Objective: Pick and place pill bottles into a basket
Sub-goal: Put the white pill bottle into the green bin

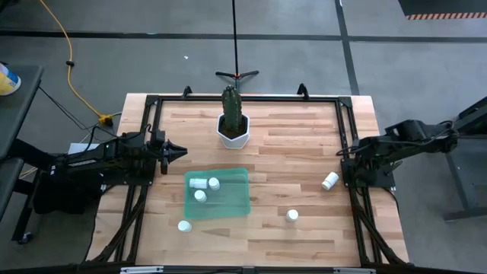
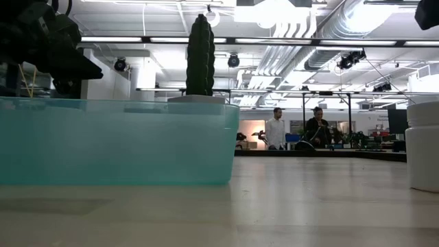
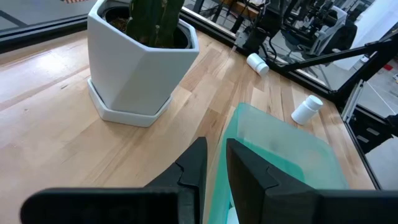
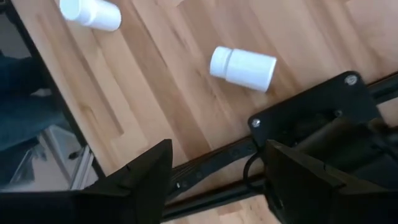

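With three bottles (image 1: 204, 187) in the basket (image 1: 236, 207) and three on the table, the empty right gripper (image 4: 214, 171), jaws apart, hangs near the tipped bottle (image 1: 330, 180) it likely grasps next, while the left gripper (image 1: 181, 151) waits slightly open.

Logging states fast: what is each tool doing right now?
Left tool: slightly open, holding nothing, beside the basket.
Right tool: open, empty, near a pill bottle.
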`<state>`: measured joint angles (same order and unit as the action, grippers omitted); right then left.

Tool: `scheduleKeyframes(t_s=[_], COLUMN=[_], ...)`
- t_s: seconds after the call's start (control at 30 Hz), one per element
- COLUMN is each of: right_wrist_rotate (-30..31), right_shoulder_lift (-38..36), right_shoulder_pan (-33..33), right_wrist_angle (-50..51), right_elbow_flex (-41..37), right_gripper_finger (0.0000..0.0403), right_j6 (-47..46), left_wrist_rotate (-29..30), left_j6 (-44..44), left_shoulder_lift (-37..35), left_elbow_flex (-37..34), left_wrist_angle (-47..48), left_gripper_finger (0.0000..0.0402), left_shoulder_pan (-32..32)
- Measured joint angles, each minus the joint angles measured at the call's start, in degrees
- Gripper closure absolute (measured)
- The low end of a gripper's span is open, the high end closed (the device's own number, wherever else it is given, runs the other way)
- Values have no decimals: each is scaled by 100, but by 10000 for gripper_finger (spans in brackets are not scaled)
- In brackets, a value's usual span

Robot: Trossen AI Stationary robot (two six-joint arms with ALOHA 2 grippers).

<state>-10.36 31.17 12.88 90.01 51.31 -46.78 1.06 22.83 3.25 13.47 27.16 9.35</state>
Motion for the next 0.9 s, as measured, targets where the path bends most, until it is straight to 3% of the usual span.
scheduleKeyframes(t_s=[0.37,0.9], right_wrist_rotate=[-333,-243], right_shoulder_lift=[1074,2318], right_shoulder_pan=[0,-7], right_wrist_angle=[1,3], right_elbow_flex=[2,4], right_gripper_finger=[157,157], right_j6=[1088,2347], left_wrist_rotate=[16,13], left_j6=[-2,0], left_shoulder_lift=[0,0], left_elbow_flex=[-2,-2], left_wrist_angle=[2,2], left_gripper_finger=[305,305], left_shoulder_pan=[1,1])
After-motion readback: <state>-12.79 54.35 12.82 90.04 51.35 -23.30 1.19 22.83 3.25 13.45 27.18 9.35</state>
